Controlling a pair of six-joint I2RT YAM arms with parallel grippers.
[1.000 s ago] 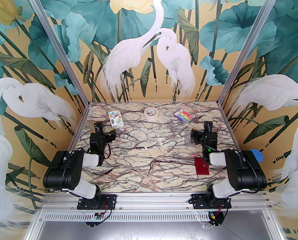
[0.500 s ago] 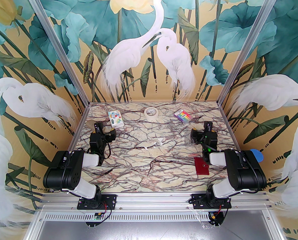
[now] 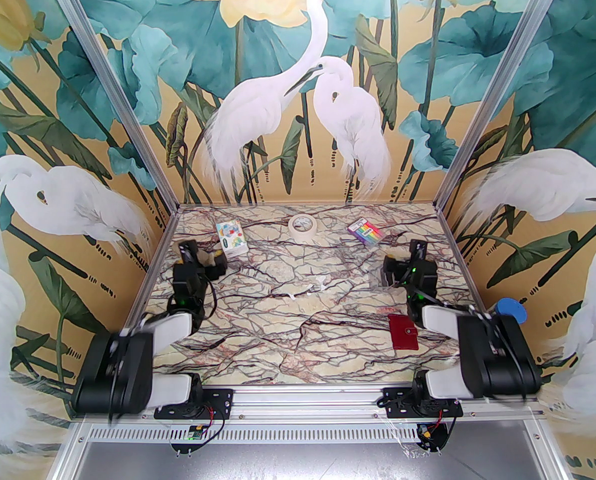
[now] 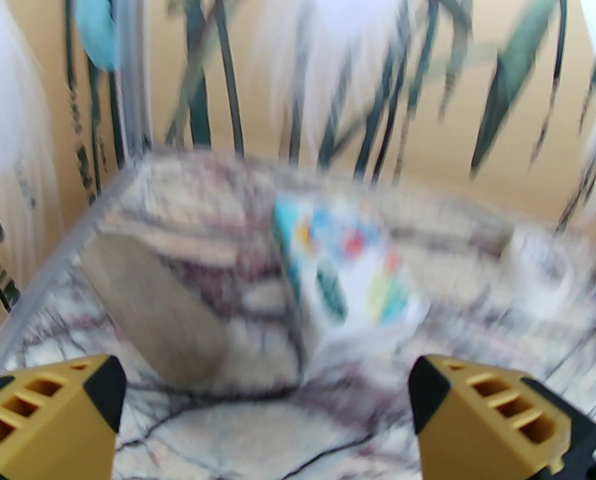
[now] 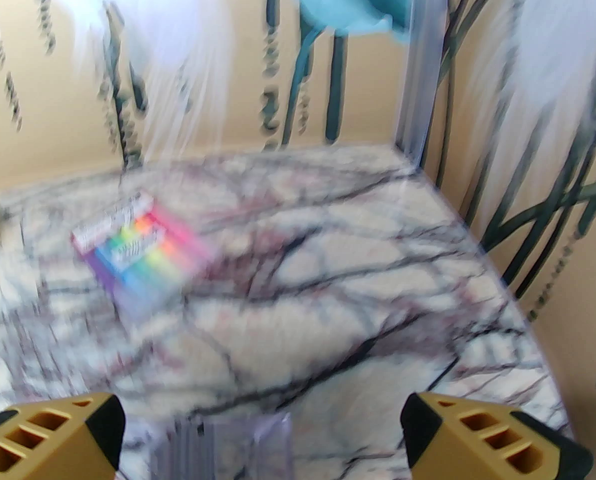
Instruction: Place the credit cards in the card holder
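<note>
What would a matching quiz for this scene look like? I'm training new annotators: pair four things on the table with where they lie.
Things:
1. card holder
2. tape roll
3. rainbow-striped packet
4. white box with colourful print

Places:
A. far side, right
B. near side, right
C. far side, left
D. far side, middle

Pairs: 1-B, 2-D, 3-A, 4-C
</note>
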